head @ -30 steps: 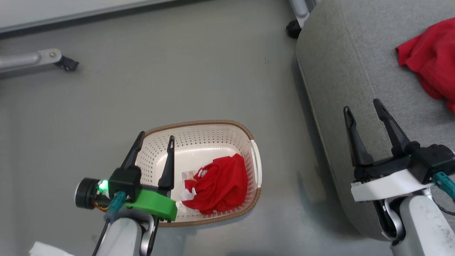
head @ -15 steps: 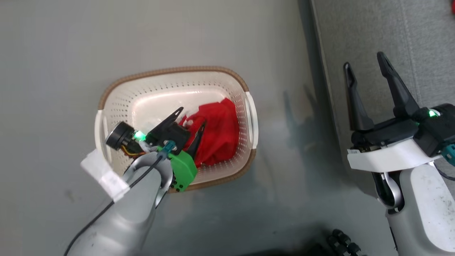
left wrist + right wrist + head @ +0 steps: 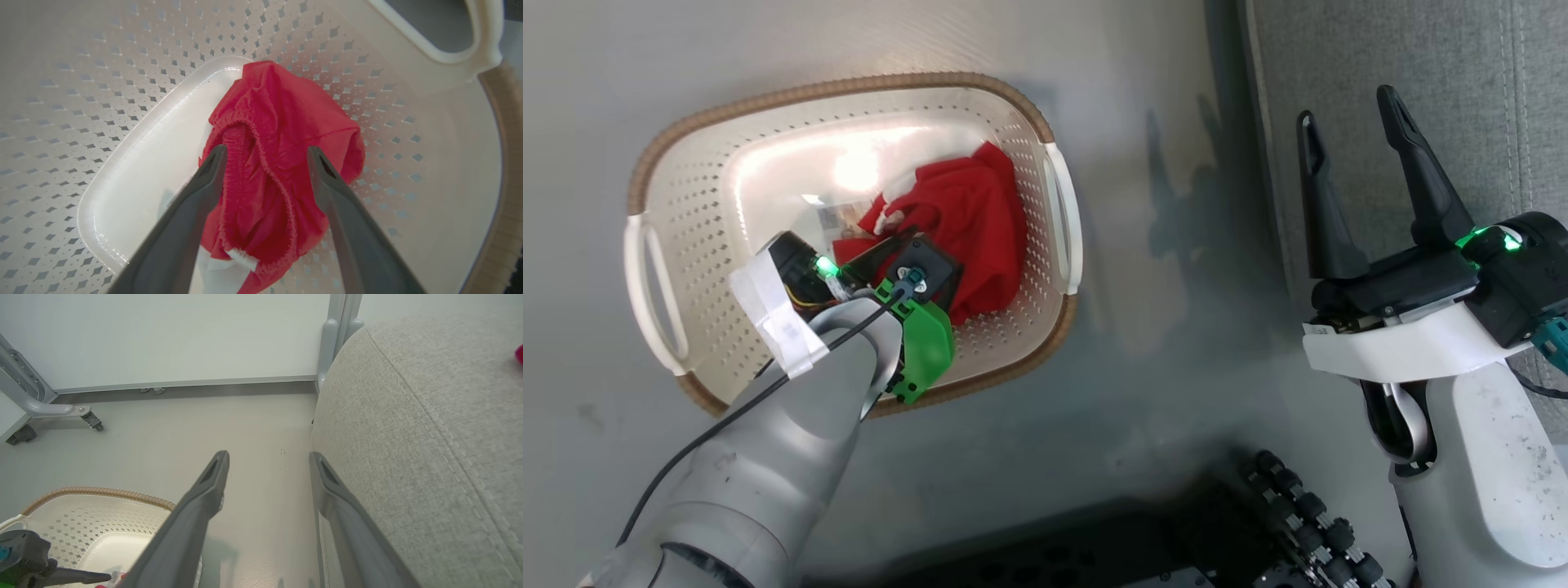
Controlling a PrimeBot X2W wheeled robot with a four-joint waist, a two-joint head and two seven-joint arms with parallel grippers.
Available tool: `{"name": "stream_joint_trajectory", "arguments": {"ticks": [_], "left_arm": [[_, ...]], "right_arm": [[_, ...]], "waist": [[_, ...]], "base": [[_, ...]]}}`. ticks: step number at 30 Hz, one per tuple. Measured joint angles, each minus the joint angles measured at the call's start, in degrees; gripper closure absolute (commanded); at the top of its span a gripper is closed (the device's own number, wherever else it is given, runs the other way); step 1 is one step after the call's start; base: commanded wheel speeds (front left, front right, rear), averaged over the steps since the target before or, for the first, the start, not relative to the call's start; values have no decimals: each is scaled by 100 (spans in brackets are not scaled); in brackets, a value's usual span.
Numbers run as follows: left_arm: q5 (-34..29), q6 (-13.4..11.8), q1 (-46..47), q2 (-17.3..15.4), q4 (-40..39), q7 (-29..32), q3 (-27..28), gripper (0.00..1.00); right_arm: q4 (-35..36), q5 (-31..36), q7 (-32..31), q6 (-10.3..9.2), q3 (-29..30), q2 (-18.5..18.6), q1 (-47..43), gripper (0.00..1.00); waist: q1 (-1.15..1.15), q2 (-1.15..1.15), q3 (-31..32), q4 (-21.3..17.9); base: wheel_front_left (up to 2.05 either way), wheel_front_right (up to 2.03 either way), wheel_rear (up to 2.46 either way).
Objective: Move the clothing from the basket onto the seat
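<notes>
— What lay round the claws?
— Grey floor (image 3: pixel 1160 392) ahead of the right gripper (image 3: pixel 1347 106), the seat (image 3: pixel 429 437) just beside it on its right, a castored metal leg (image 3: pixel 61 410) well off to its left.
— And the arms?
— The right gripper hovered, jaws apart, empty. The left gripper (image 3: pixel 266 149) reached down into the basket (image 3: pixel 686 204), jaws wide, either side of the red clothing (image 3: pixel 286 122) bunched on the basket's floor.
</notes>
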State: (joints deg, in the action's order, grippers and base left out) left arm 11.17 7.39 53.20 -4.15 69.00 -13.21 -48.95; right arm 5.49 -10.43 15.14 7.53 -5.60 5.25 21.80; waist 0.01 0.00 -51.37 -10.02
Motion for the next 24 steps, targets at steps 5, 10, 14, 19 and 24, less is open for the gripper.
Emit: {"name": "stream_joint_trajectory", "arguments": {"ticks": [5, 10, 14, 19, 24], "left_arm": [[214, 0, 268, -97, 157, 102, -265, 0], [347, 0, 508, -179, 249, 176, -443, 0], [478, 0, 593, -190, 298, 259, -608, 0], [682, 0, 703, -179, 318, 315, -851, 0], [898, 0, 716, -157, 297, 346, -1066, 0]], "right_arm": [[54, -9, 0, 0, -15, -38, 26, 0], [121, -8, 0, 0, -22, -48, 65, 0], [194, 3, 0, 0, -14, -37, 108, 0], [298, 41, 2, -1, -21, 4, 133, 0], [311, 54, 2, -3, -45, 15, 145, 0]], "waist": [[0, 0, -300, -133], [0, 0, -585, -227], [0, 0, -789, -264], [0, 0, -1028, -246], [0, 0, -1099, -171]], "base": [[0, 0, 0], [0, 0, 0], [0, 0, 0], [0, 0, 0], [0, 0, 0]]}}
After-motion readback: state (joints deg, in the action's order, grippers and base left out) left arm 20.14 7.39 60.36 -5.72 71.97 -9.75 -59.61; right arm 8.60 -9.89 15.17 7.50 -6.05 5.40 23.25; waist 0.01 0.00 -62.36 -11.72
